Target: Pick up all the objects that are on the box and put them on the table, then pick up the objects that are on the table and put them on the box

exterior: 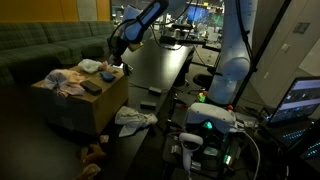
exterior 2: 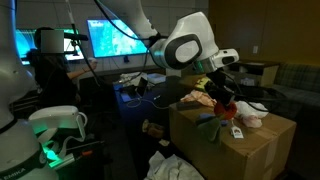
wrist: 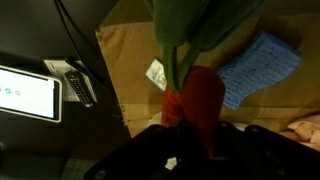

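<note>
Lying in dim light throughout. Stretching just beyond the gripper (exterior: 119, 60) as a dark green sofa (exterior: 40, 45). Glowing blue-green on monitors (exterior 2: 115, 40) well apart from it, and on a laptop screen (exterior: 300, 100) farther off.

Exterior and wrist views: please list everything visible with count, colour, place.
box: one, tan, on the table.
cloths: several, pink, white, blue-grey, on the box.
white cloth: one, white, at the table's end.
plush toy: one, brown, on the table by the box.
table: one, black, centre.
sofa: one, dark green, behind the box.
tablet: one, lit white screen, on the table.
held item: one, red and green, above the box.
arm: one, white, beside the table.
gripper: one, dark, shut on the held item.
</note>
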Controlling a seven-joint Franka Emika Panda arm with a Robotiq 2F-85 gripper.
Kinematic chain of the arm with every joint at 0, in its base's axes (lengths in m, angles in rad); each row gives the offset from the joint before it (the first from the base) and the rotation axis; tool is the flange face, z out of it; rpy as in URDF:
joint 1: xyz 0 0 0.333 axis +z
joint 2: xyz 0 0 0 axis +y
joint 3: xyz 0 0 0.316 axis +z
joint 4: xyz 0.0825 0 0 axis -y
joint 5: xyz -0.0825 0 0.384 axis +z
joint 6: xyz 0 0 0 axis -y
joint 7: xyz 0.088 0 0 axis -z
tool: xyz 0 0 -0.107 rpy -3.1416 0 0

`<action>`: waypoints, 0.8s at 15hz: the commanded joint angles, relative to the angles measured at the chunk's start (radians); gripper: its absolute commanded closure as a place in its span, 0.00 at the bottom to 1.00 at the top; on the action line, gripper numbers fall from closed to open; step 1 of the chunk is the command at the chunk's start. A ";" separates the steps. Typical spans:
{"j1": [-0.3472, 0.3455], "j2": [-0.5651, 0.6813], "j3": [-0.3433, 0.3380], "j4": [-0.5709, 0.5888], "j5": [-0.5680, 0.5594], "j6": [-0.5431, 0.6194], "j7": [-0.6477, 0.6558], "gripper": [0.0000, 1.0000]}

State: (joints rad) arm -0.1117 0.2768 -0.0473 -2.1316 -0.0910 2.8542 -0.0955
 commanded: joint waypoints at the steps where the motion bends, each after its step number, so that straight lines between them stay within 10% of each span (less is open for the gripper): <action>1: 0.022 0.092 -0.020 0.071 0.002 0.080 0.038 0.96; 12: 0.050 0.274 -0.105 0.193 -0.010 0.159 0.077 0.96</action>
State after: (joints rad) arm -0.0885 0.5124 -0.1203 -1.9842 -0.0922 2.9826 -0.0491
